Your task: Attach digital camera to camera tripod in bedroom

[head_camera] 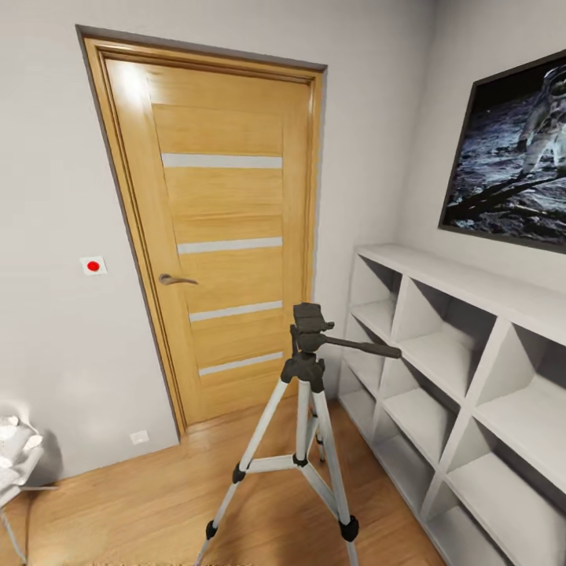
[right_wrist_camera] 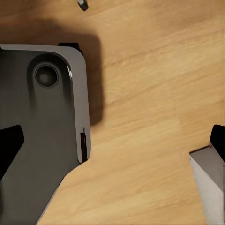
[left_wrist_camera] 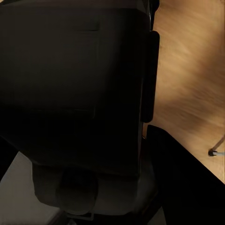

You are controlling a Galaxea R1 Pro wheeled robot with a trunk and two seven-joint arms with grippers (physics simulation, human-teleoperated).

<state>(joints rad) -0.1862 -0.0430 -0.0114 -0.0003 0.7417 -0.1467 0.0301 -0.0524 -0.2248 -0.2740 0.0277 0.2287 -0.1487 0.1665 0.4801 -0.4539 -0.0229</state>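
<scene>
Standing on the plank floor (head_camera: 118, 503) between the wooden door (head_camera: 224, 236) and the white shelving (head_camera: 472, 377), the tripod (head_camera: 303, 424) has its three silver legs spread and braced by a centre spreader, which keeps the black head (head_camera: 310, 322) level at a height suited to mounting; the head's top plate is bare, and the pan handle (head_camera: 365, 346) points toward the shelving, leaving the side that faces the robot open to approach. The camera cannot be made out with any certainty. In the left wrist view a large dark body (left_wrist_camera: 70, 89) lies close before the lens above the floor, too dim to identify. In the right wrist view a grey rounded body (right_wrist_camera: 47, 126) hangs over the floor, probably part of the robot itself. Whether either arm's fingers are apart or together cannot be told. Judged from this, the robot faces its target but attachment is not begun.
</scene>
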